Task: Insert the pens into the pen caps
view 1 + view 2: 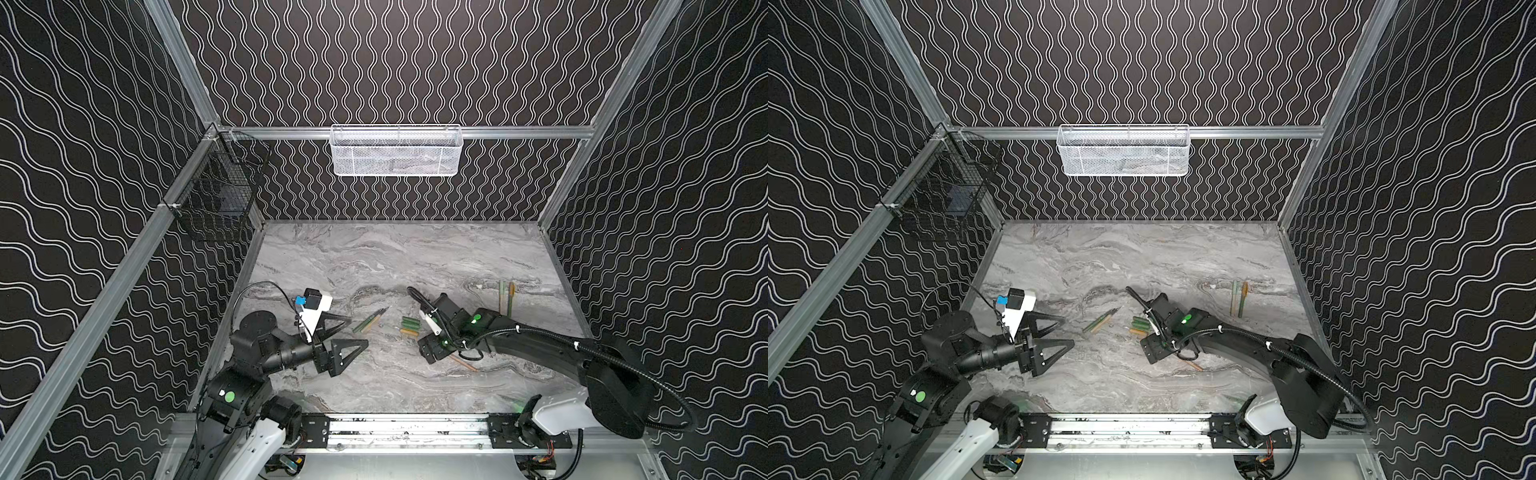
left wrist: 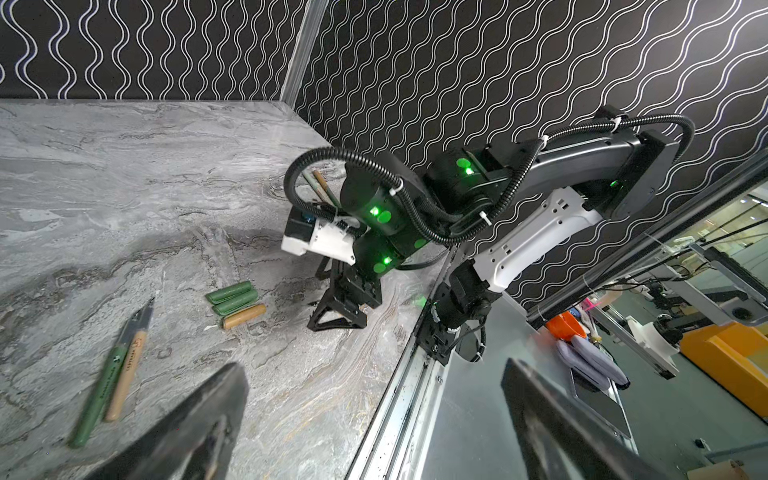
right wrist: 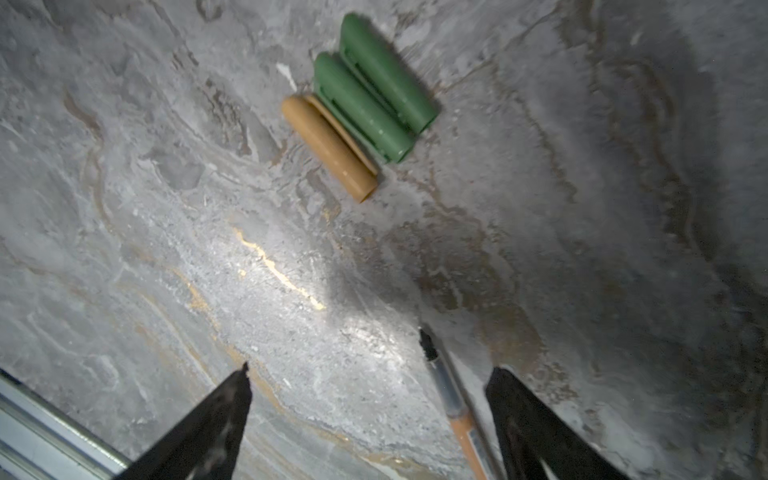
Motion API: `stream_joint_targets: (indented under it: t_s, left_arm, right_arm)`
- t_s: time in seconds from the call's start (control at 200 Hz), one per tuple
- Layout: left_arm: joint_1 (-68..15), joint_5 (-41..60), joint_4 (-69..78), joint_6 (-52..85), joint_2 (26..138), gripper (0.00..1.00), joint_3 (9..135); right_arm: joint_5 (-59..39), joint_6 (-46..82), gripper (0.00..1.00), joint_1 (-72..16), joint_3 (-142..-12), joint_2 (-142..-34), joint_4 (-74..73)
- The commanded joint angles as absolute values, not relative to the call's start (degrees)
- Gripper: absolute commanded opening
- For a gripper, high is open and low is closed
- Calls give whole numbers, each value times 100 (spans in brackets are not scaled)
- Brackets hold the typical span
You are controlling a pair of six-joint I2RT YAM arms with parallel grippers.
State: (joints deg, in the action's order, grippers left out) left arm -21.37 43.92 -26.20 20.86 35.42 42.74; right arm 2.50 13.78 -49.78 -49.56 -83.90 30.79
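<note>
Three pen caps [image 1: 409, 326], two green and one orange, lie side by side mid-table, also in the right wrist view [image 3: 357, 104]. A green and an orange pen [image 1: 370, 322] lie together to their left. Two more pens [image 1: 506, 297] lie at the far right. Another orange pen [image 3: 453, 405] with a dark tip lies on the table between my right gripper's [image 3: 370, 368] open jaws, close beside one finger. In both top views the right wrist [image 1: 432, 349] hides those fingers. My left gripper [image 1: 359, 331] hangs open and empty left of the pen pair.
A white mesh basket [image 1: 395, 151] hangs on the back wall and a black wire basket [image 1: 216, 195] on the left rail. A metal rail [image 1: 407, 428] runs along the table's front edge. Patterned walls close in three sides.
</note>
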Motion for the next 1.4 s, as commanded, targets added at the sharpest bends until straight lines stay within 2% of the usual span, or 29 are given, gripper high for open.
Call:
stream_joint_targets:
  t_s: [0.0,0.345,0.636,0.806,0.986,1.136,1.321,1.396]
  left_arm:
    - [-2127,4426,-2443,2050,3543,99,4291]
    - [-2127,4391,-2520,2022,3463,98,4290]
    - [-2127,4383,-2525,2015,3471,99,4302]
    - [-2127,4366,-2529,2019,3485,99,4305]
    - [-2123,4384,-2527,2006,3501,99,4314]
    - [-2121,4381,-2537,2004,3507,99,4309]
    - [-2125,4350,-2546,2005,3486,99,4307]
    - [-2127,4348,-2546,2011,3485,99,4316]
  right_arm:
    - [303,1590,85,-5136,-5058,-8661,2734]
    - [165,1347,86,-5040,-5677,-9821,2266]
    - [-177,1119,84,-4883,-5957,-10204,2073]
    - [-668,989,70,-4911,-6017,-10216,1997]
    - [-772,1012,53,-5010,-6001,-10187,1986]
    - [-626,1000,51,-5009,-6058,-10293,2101]
    - [-370,1011,37,-5020,-6272,-10534,2421]
    - [-288,1052,34,-5019,-6280,-10555,2457]
